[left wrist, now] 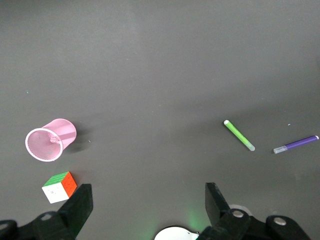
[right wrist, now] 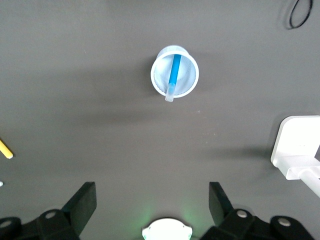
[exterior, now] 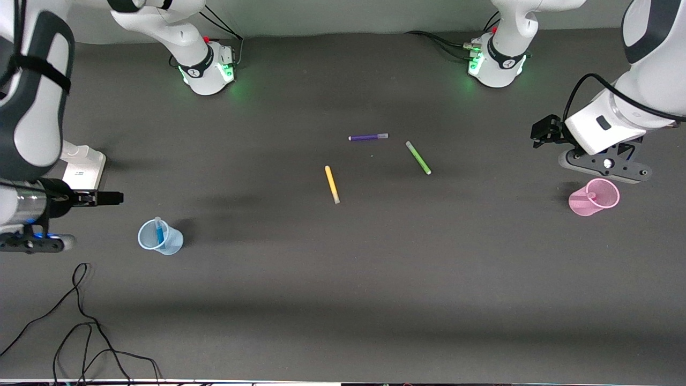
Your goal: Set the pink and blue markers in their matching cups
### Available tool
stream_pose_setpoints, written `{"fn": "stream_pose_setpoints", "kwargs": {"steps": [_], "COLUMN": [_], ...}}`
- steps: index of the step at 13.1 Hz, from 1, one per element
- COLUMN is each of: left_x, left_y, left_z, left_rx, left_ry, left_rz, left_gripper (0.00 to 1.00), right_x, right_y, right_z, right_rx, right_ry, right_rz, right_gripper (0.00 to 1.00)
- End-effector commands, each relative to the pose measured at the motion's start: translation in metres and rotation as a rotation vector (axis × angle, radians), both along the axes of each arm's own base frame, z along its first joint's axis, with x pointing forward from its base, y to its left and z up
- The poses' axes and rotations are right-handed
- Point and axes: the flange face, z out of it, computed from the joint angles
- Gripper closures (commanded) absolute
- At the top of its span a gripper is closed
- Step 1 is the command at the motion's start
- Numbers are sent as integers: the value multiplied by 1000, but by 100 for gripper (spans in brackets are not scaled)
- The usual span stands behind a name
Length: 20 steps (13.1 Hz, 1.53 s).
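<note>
While upright, the tapered translucent blue cup holds the slim blue marker.

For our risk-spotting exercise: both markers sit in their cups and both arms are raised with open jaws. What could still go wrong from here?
1. The blue marker leans on the blue cup rim with its cap sticking out; a passing right gripper might knock it over.
2. The left gripper hangs well above the pink cup holding the pink marker; a careless descent could tip this light cup.
</note>
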Motion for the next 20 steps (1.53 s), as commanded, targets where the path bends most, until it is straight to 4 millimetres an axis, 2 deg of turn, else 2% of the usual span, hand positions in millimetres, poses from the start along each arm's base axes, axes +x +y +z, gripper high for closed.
{"fn": "stream_pose_setpoints", "kwargs": {"steps": [1, 5, 7, 8, 11, 14, 20], "left_x": [1, 1, -3, -9, -18, -13, -6], "left_y": [1, 2, 4, 5, 8, 12, 14], "left_z": [6, 5, 0, -2, -10, -5, -4], "left_rx": [18, 17, 19, 19, 17, 14, 46], "left_ry": [7, -3, -8, -18, -44, -57, -50], "left_rz": [9, 15, 17, 17, 19, 26, 23], "left_gripper": [0, 0, 0, 0, 0, 0, 0], "right_x": [-39, -56, -69, -75, -82, -86, -92], "right_y": [16, 13, 0, -13, -20, -33, -32], "right_z": [20, 34, 46, 47, 62, 76, 87], "right_rx": [-7, 26, 32, 37, 49, 49, 16], "right_ry": [-91, -168, -226, -240, -268, -286, -283], "right_rz": [-28, -40, -50, -68, -72, -83, -64], "right_gripper": [0, 0, 0, 0, 0, 0, 0]}}
